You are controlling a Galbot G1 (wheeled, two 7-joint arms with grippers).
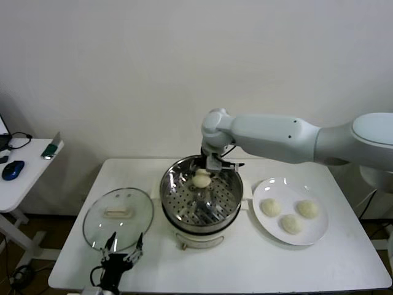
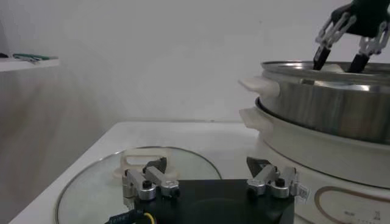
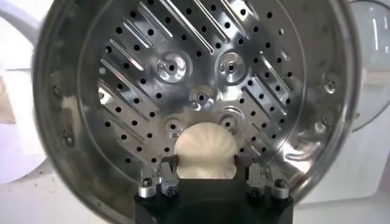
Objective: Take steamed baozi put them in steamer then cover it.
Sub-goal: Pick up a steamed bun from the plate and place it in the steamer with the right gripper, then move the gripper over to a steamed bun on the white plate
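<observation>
So far, one baozi [image 1: 202, 179] is gripped by the right gripper [image 1: 203, 178] over the steamer [image 1: 178, 212]; three wait on the plate [image 1: 314, 235]. The glass cover [image 1: 117, 219] is untouched, left gripper [image 1: 122, 247] spread idle.

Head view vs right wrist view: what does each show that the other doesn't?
Head view only: the white plate with three baozi on the robot's right, the cover's cream handle, and the left tool, open, idle near the table's front edge by the cover.
Right wrist view only: the bun's pleated top and the tray's slots close up.
Both: the steamer, the right tool over its perforated tray, shut on one baozi.
</observation>
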